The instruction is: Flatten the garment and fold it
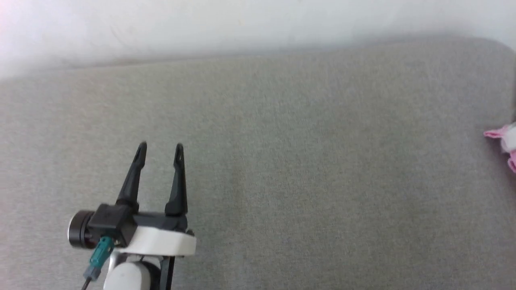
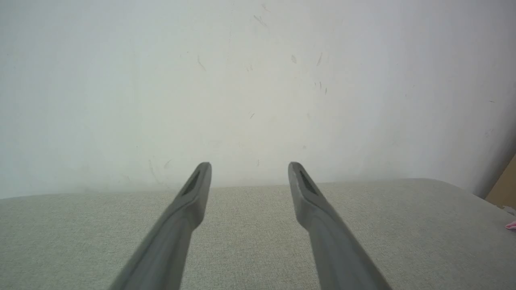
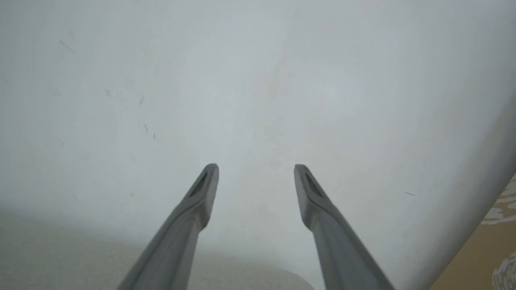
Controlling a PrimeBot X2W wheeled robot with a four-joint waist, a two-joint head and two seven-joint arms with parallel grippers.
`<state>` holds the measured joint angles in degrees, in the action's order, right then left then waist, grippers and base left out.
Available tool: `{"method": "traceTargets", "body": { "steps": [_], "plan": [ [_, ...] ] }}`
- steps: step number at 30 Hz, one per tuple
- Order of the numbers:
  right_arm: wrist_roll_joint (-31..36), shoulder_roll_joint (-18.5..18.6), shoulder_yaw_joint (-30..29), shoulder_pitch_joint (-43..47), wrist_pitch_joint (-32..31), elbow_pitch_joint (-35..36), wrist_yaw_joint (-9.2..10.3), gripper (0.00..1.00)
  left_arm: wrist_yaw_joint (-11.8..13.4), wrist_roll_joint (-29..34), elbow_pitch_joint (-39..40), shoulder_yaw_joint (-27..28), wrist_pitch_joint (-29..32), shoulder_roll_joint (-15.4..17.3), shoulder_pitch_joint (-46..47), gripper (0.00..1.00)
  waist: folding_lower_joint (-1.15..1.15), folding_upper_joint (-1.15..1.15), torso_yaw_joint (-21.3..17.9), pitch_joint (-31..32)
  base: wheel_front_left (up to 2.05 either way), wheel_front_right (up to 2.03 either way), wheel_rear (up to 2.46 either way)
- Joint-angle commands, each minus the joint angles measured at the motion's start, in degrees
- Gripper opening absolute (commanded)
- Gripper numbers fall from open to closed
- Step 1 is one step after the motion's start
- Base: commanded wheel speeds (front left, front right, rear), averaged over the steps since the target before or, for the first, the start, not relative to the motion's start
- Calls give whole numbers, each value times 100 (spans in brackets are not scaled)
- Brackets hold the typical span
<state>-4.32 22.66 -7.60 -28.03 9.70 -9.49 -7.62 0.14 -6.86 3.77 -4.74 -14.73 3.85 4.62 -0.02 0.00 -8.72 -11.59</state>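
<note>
- The light-pink, thin soft-fabric garment (image 1: pixel 495 133) lies at the far right of the grey woven-fabric padded surface (image 1: pixel 282 181). A small crumpled-looking piece of it shows at the right edge of the head view, and a pink speck (image 2: pixel 511 225) shows at the right edge of the left wrist view.
- There is a white patch among the pink. It may be a label, but it is too cut off to tell. How the rest of the garment lies cannot be judged either.
- The left hand (image 1: pixel 160 147) hovers over bare grey fabric at the lower left, well apart from the garment. Its two long dark fingers are spread, with nothing between them. Its own camera shows the same open left hand (image 2: pixel 248 167), pointing across the surface toward the scuffed white wall (image 2: pixel 258 80).
- The right hand (image 3: pixel 256 167) is open and empty as well. It is aimed mostly at the wall, with the grey surface low in its view.
- Neither hand touches the cloth, so this looks like a pause between grasps rather than a pull or a fold under way. Whether flattening is finished cannot be judged from the piece that shows.
- The next move likely calls for turning toward the right so the whole garment comes into sight.
- The nearer right hand could then go down to a hem or the waistband, and the left hand would have to cross the bare stretch to take a second edge.
- Thin fabric tends to bunch, so low, shallow pinches at the edges would suit it.
</note>
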Motion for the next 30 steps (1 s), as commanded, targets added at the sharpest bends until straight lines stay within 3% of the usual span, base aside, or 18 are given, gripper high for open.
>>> {"method": "traceTargets", "body": {
  "steps": [1,7,9,20,30],
  "plan": [
    [-23,-466,-73,445,91,373,13,100,47,63,31,54,-27,-10,-162,100,2,0,218,452,0,0,0],
    [-27,-1520,-217,1496,268,1054,13,100,85,157,55,92,-27,-27,-397,100,2,0,416,615,0,0,0],
    [-19,-1665,-114,1800,279,1140,13,100,98,175,59,100,-27,-34,-456,100,2,0,462,647,0,0,0],
    [-98,-1932,274,2788,296,735,13,100,121,258,-221,-89,-27,-63,-694,100,2,0,601,718,0,0,0],
    [-114,-1973,264,2815,340,450,13,100,192,301,-369,-113,-27,-74,-665,100,2,0,628,706,0,0,0]
  ]
}}
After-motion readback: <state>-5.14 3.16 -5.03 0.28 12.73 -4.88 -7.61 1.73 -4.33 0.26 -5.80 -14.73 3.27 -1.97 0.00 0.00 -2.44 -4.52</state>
